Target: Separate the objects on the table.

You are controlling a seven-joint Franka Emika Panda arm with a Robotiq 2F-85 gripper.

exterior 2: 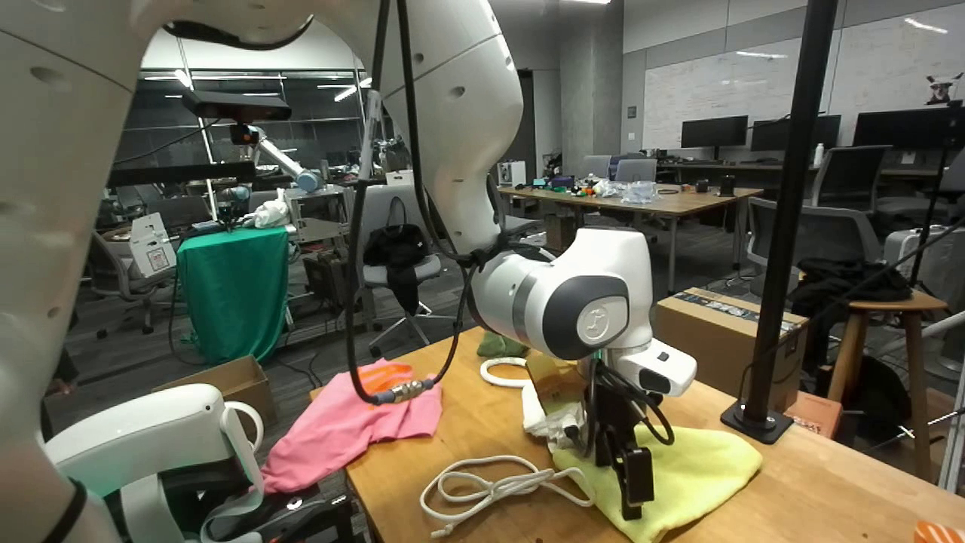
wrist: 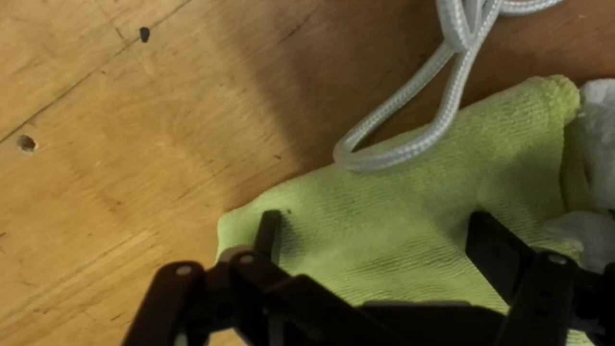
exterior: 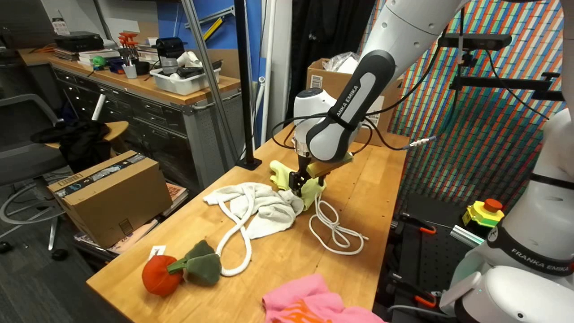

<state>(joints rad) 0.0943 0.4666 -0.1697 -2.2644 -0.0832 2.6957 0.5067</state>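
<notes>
- Setting: soft objects lie along the wooden table (exterior: 374, 172); the separation appears partly achieved.
- Tool: the gripper (wrist: 374, 219), its fingers set wide apart over the yellow cloth (wrist: 394, 240), with nothing pinched between them. Whether the tips touch the fabric cannot be told.
- Yellow cloth: spread beneath the gripper, a loop of the thin white cord (wrist: 454, 96) overlapping its edge and the white rag (exterior: 278, 208) meeting its side. Judged not yet separated.
- Thin white cord: loosely looped, mostly on bare wood in both exterior views, hence nearly free.
- White rag: crumpled, with the thick white rope (exterior: 231, 272) lying across it; this pair also remains to be parted.
- Thick white rope: its lower loop reaches bare wood just beside the green part of the plush toy (exterior: 197, 265); contact there is unclear.
- Plush toy: orange and green, near the end of the table, apart from every cloth; apparently done.
- Set apart: the pink cloth (exterior 2: 350, 428), clear of the group and partly past the table's edge; judged done.
- Step in hand, by inference: taking up the yellow cloth, which could drag the thin white cord along. Left afterwards: clearing the thick white rope from the white rag.
</notes>
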